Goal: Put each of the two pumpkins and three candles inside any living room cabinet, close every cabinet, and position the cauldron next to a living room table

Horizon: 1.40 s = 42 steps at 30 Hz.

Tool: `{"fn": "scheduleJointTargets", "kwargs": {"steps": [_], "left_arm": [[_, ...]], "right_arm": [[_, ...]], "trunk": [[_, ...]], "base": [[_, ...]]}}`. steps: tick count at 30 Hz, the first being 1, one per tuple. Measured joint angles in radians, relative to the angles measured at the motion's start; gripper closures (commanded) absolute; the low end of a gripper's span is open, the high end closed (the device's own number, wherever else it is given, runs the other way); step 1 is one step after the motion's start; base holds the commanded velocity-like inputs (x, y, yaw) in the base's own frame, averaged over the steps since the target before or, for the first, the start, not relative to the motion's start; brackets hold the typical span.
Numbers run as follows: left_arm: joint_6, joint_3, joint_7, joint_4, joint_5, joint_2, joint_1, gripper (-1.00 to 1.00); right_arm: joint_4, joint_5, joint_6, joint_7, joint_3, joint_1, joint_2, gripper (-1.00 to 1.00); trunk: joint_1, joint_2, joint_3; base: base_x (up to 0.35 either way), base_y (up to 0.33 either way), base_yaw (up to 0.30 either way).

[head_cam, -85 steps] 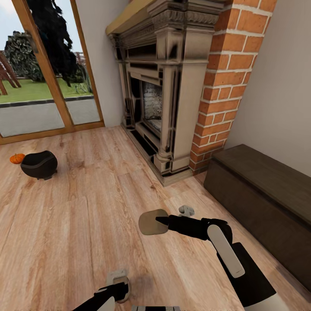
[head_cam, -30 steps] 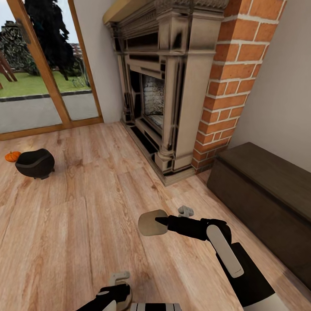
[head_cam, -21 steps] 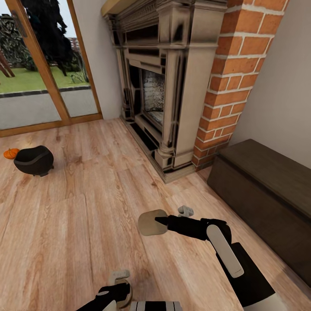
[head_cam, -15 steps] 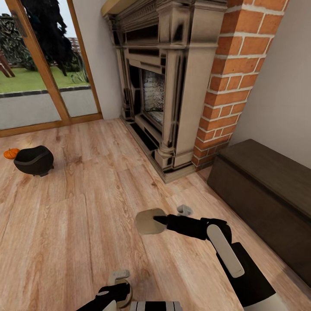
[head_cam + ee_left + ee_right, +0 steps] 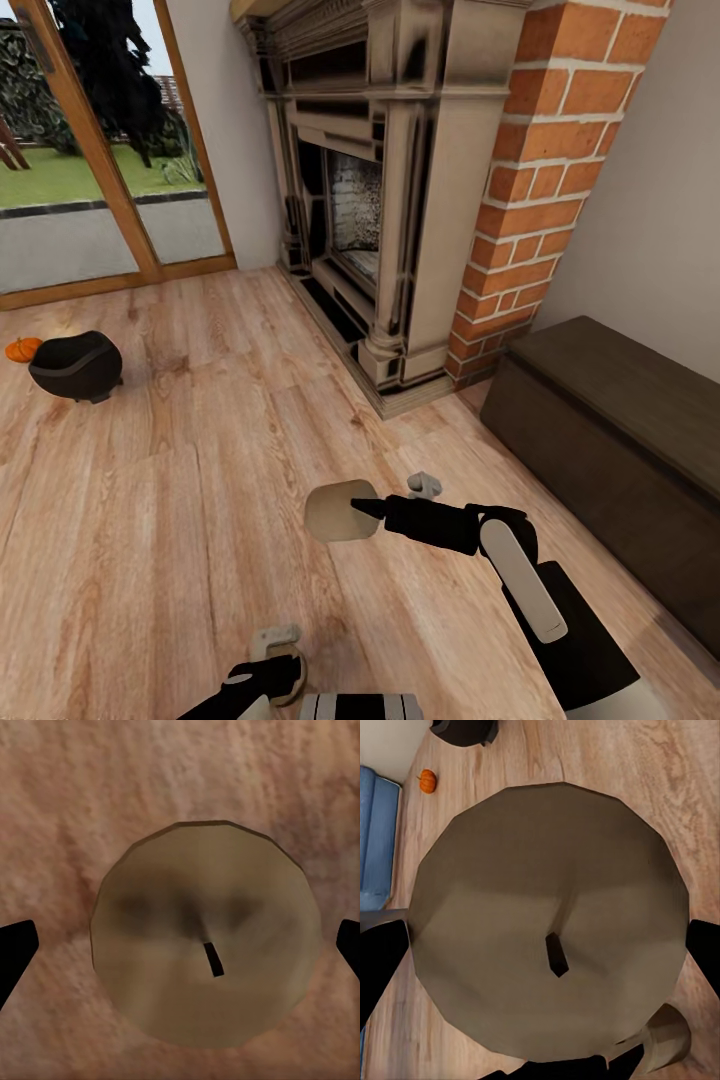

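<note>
The right hand (image 5: 365, 507) grips a beige candle (image 5: 338, 511), holding it above the wooden floor (image 5: 180, 520) in front of the fireplace (image 5: 380, 200). The left hand (image 5: 280, 665), low by the robot's base, is closed on another candle (image 5: 206, 952). The black cauldron (image 5: 76, 365) sits far left on the floor with a pumpkin (image 5: 20, 349) just behind it. The dark-brown cabinet (image 5: 610, 440) stands shut at right.

— Any movement since the earlier frames?
— Right gripper (image 5: 372, 508) has carried its candle (image 5: 338, 510) slightly toward the robot's left.
— Camera?
— Head view has shifted: the fireplace (image 5: 380, 190) sits larger, the cauldron (image 5: 76, 366) and pumpkin (image 5: 20, 349) higher in frame.
</note>
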Motion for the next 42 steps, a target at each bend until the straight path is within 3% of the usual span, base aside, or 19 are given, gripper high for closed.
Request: {"fn": "scheduleJointTargets", "kwargs": {"steps": [4, 42], "left_arm": [[0.000, -0.001, 0.000, 0.000, 0.000, 0.000, 0.000, -1.00], [0.000, -0.002, 0.000, 0.000, 0.000, 0.000, 0.000, -1.00]], "right_arm": [[0.001, 0.002, 0.000, 0.000, 0.000, 0.000, 0.000, 1.00], [0.001, 0.008, 0.000, -0.001, 0.001, 0.000, 0.003, 1.00]], "trunk": [[0.001, -0.001, -0.011], [0.001, -0.001, -0.012]], "base": [[0.000, 0.000, 0.000], [0.020, 0.000, 0.000]]}}
